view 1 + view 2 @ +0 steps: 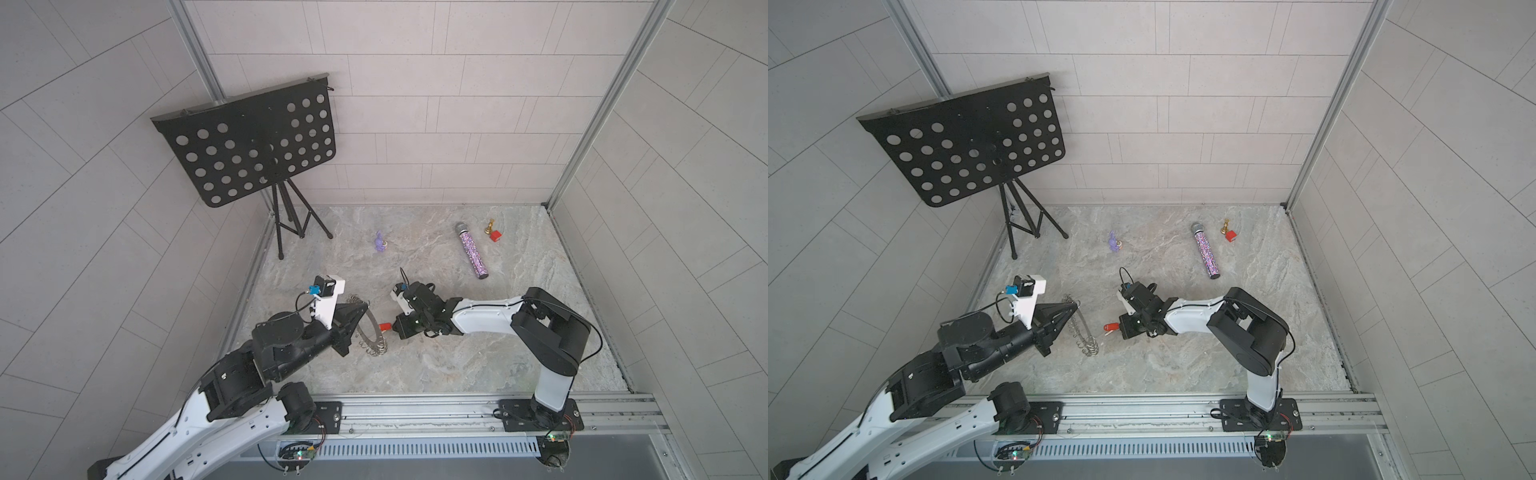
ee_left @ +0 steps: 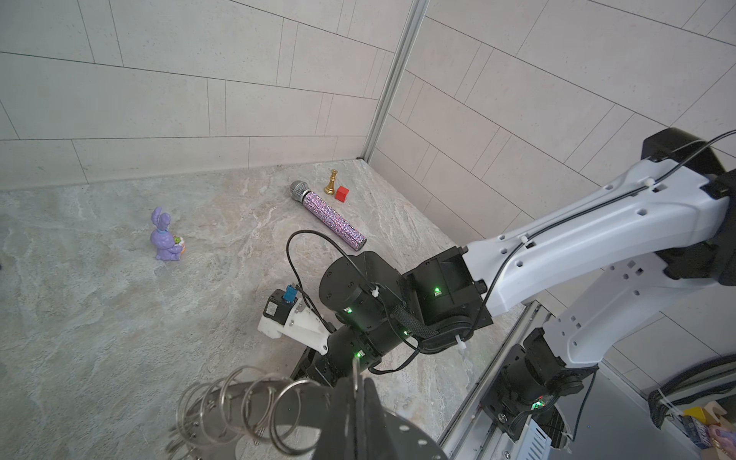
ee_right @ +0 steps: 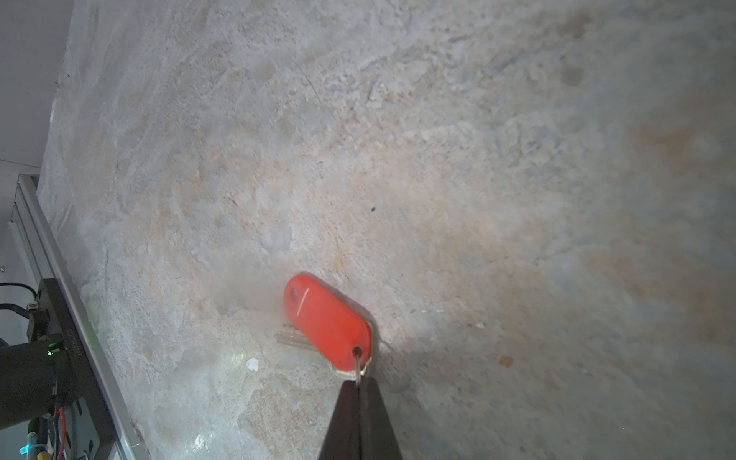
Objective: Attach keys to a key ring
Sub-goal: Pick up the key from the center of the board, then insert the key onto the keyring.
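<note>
The key ring (image 1: 371, 332) is a flat grey disc fringed with wire loops (image 2: 255, 406). It hangs on edge above the front left of the table, and my left gripper (image 2: 356, 383) is shut on its rim. In both top views the left gripper (image 1: 1076, 306) meets the key ring (image 1: 1082, 328) at its upper edge. The keys (image 3: 326, 318), one small silver key under an oblong red tag, lie low on the marble just right of the disc. My right gripper (image 3: 360, 381) is shut on the thin wire loop at the tag's end. In a top view the right gripper (image 1: 394, 328) is level with the keys (image 1: 384, 325).
A black perforated music stand (image 1: 249, 153) on a tripod fills the back left. A purple bunny figure (image 1: 380, 243) stands mid-back. A glittery microphone (image 1: 471, 255), a gold chess piece (image 1: 490, 226) and a red cube (image 1: 495, 237) lie back right. An aluminium rail (image 1: 415, 409) runs along the front.
</note>
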Motion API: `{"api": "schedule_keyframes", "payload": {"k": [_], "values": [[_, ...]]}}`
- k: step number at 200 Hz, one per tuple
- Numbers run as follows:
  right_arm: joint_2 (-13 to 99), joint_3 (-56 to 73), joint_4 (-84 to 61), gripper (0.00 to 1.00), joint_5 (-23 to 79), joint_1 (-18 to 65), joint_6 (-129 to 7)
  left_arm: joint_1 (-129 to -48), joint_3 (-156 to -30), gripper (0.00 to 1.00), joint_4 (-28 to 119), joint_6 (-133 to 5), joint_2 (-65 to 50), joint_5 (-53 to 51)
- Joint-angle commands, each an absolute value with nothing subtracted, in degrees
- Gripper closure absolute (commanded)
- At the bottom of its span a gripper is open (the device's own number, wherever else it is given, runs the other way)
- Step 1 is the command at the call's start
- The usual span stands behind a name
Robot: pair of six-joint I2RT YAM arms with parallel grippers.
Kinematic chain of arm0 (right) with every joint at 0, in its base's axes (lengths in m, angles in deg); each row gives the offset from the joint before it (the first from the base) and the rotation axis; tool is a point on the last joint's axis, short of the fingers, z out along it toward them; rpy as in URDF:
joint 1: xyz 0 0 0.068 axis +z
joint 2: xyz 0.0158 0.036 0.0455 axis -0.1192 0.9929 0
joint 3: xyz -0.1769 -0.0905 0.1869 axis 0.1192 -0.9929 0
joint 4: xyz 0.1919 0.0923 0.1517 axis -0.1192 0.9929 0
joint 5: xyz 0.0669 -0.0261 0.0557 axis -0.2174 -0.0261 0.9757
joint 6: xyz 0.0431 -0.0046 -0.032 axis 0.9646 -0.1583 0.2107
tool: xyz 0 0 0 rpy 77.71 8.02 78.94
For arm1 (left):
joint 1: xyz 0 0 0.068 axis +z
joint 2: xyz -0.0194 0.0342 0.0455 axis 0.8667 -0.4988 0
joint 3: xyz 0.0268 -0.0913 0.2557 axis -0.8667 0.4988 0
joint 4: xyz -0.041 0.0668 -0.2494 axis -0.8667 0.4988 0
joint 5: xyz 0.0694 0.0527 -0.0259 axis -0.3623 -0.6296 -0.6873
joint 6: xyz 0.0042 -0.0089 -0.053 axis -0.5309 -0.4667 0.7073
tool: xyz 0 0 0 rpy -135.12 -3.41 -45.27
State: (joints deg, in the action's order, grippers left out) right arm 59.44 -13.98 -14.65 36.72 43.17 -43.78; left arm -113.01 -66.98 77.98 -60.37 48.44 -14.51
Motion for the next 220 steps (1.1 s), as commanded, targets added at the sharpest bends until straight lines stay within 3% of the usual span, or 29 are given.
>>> {"api": "schedule_keyframes", "payload": {"k": [1, 54, 115, 171, 220], "values": [[56.7, -13.4, -12.6, 1.00, 35.7, 44.4, -47.0, -113.3, -67.5, 1.00, 76.6, -61.1, 49.2, -15.0], [47.8, -14.1, -4.3, 1.00, 25.3, 47.5, -59.4, -113.3, -67.8, 1.00, 77.0, -61.8, 49.5, -15.1], [25.3, -20.4, 0.6, 1.00, 18.4, 49.2, -70.9, -113.3, -68.6, 1.00, 77.1, -65.2, 49.8, -11.0], [8.1, -18.3, 5.3, 1.00, 27.1, 49.2, -75.8, -113.3, -71.6, 1.00, 76.0, -74.2, 45.3, -0.5], [8.5, -7.8, 15.1, 1.00, 36.5, 49.3, -74.6, -113.3, -75.9, 1.00, 75.8, -82.7, 39.2, 4.5]]}}
